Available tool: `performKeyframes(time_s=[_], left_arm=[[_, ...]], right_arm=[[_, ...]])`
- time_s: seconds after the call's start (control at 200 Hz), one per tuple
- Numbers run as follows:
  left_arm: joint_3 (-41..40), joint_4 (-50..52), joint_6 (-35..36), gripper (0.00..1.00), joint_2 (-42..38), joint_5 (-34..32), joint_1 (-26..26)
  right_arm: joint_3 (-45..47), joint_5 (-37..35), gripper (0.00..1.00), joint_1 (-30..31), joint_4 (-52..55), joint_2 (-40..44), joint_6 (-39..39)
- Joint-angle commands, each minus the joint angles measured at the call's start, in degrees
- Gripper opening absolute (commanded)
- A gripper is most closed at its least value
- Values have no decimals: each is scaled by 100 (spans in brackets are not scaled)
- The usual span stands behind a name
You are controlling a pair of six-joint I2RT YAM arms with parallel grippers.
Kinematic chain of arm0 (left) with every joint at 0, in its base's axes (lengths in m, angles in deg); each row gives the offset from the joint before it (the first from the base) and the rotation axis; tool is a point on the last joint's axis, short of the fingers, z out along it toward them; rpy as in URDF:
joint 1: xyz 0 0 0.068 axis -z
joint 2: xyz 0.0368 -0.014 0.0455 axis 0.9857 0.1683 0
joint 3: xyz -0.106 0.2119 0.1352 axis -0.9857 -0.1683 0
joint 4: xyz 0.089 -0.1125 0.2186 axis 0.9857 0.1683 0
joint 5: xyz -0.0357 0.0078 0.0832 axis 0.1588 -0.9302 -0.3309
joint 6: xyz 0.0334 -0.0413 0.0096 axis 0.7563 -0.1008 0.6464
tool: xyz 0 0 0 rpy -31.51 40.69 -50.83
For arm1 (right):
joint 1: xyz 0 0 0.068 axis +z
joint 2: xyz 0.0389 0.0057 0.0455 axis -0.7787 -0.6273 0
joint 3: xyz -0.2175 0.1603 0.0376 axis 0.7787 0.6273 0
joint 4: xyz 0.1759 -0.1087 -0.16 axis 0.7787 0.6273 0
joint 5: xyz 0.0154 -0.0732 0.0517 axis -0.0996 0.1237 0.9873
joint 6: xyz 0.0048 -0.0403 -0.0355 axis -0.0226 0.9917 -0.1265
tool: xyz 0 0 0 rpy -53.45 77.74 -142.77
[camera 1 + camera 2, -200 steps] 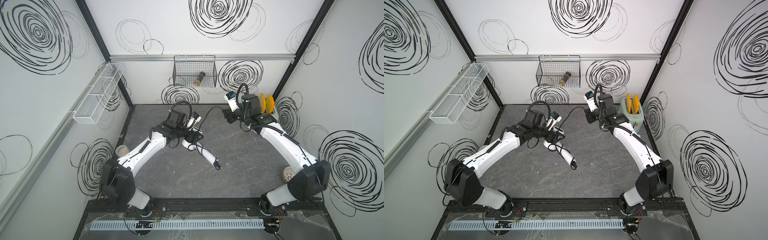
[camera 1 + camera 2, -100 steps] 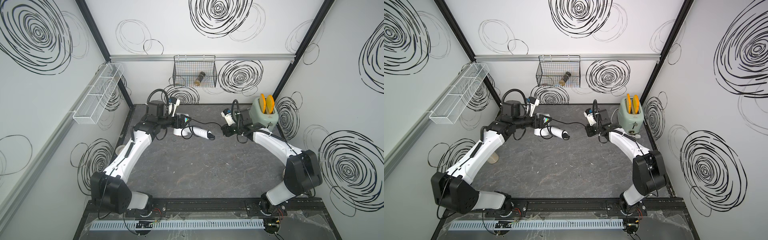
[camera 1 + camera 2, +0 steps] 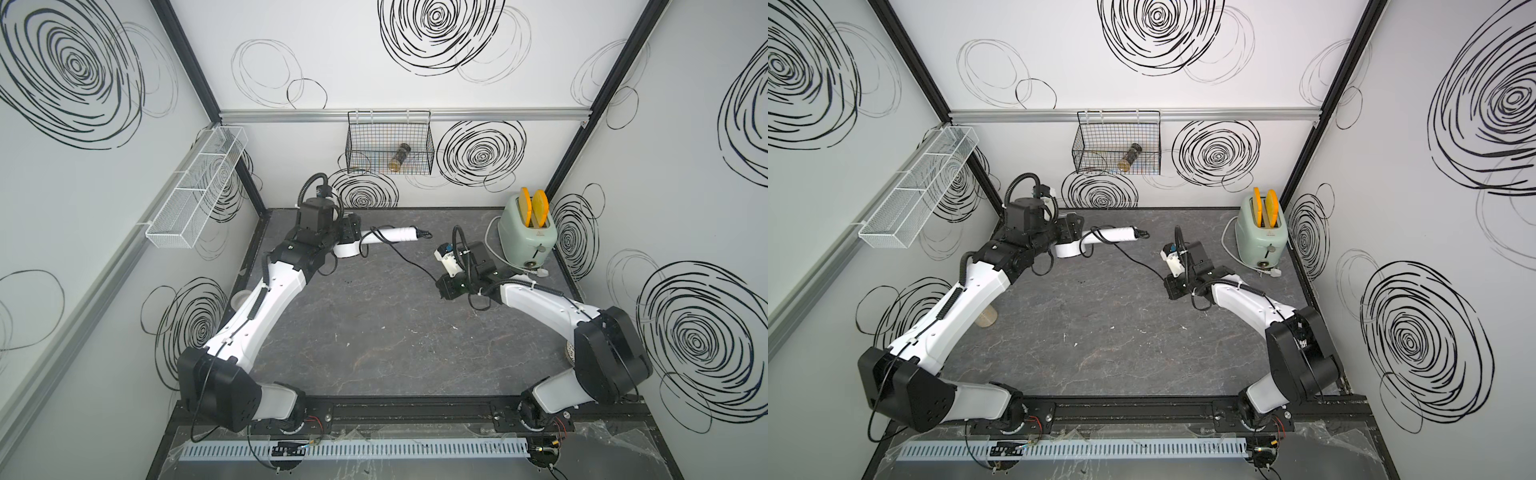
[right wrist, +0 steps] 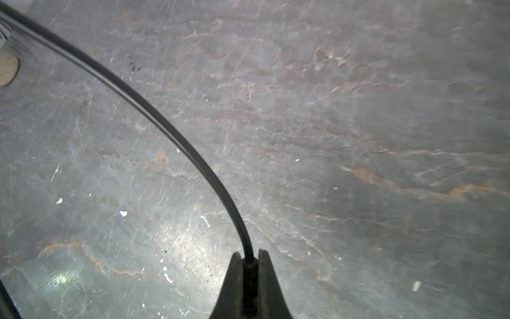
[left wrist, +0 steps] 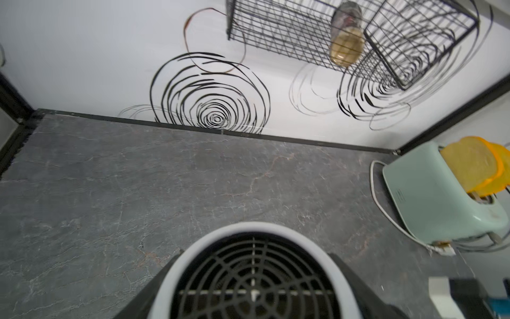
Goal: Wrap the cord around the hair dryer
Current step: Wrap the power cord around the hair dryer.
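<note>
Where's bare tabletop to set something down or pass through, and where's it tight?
Free: the wide middle and front of the table, bordered by the left arm, right arm and front rail. Narrower: the back strip between the hair dryer and toaster. Tight: the cord spans from the dryer to the right gripper; a white cable clutters the toaster's corner.

No text, label or number is legible anywhere

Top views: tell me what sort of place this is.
Probably a robot test booth staged as a home counter: swirl-marked white walls enclose a stone-look table, the left arm and right arm are mounted on a front rail, and a toaster and hair dryer serve as props.
</note>
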State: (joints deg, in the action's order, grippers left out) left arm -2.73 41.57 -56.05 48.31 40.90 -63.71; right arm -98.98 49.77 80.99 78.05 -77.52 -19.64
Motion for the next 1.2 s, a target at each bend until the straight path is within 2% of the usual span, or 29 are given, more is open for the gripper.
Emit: performKeyframes(time_s=[0.0, 0.165, 0.325, 0.51, 0.7, 0.88, 1.081, 1.196], left_arm=[[-126, -1209, -603, 0, -90, -1290, 171], [1, -1258, -196, 0, 635, -2387, 688], [-159, -1427, 6, 0, 1154, -2685, 942], [-186, -1348, 238, 0, 1533, -2748, 1161], [-319, -1340, 383, 0, 1577, -2716, 1314], [-443, -1177, 609, 0, 1480, -2139, 1458], [-889, -1121, 1054, 0, 972, -676, 1534], [-1056, -1052, 1443, 0, 618, 460, 1597]], right_arm=[[156, -148, 0, 451, 22, 251, -355], [-88, -265, 0, 1350, 208, 438, -512], [-804, -357, 0, 1866, 623, 670, -384], [-1415, -596, 0, 1913, 718, 1131, -33], [-2221, -609, 0, 1537, 1045, 1134, 305], [-2436, -293, 0, 787, 897, 922, 419], [-2565, 171, 0, -88, 588, 491, 475], [-2633, 412, 0, -409, 449, 133, 485]])
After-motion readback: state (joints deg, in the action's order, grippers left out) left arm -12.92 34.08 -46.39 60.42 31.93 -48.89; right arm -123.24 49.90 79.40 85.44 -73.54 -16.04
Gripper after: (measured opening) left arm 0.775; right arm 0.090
